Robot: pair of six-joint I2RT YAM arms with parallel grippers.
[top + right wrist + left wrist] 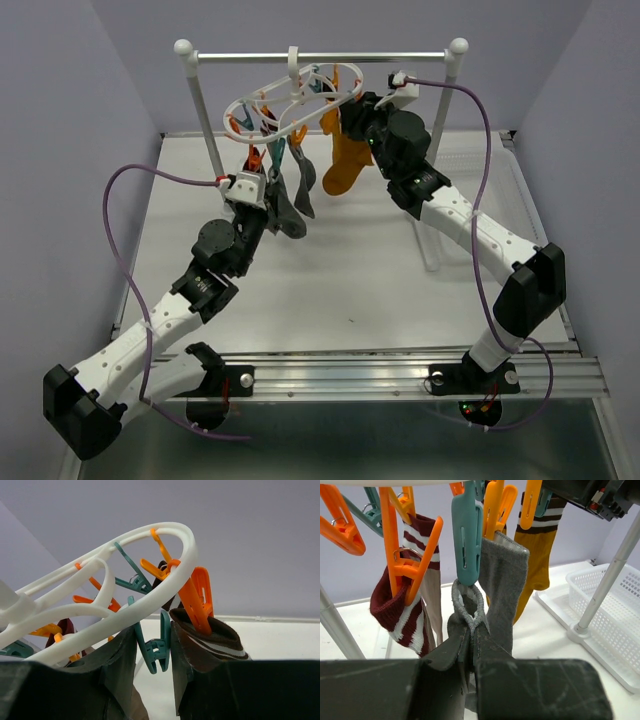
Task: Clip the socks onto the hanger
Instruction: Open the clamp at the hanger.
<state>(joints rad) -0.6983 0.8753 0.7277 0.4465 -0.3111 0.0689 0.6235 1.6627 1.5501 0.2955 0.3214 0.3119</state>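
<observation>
The white hanger [240, 108] hangs by its hook from a silver rail. My left gripper [272, 175] is shut on the cuff of a grey sock [468, 605]; it holds the cuff loop just under a teal clip [466, 540]. Beside it another grey sock [506, 580], a maroon striped sock [400, 615] and a mustard-orange sock [345, 160] hang clipped. At the hanger's right end my right gripper [362, 108] has its jaws closed on the handles of another teal clip [159, 647] under the hanger's ring [120, 617]. The mustard sock's brown striped cuff [215, 637] lies against the right finger.
The silver rail [320, 56] rests on two white posts, one close on the right in the left wrist view [605, 585]. A white plastic basket [615, 605] stands on the table to the right. Orange clips [402, 565] crowd round the teal one.
</observation>
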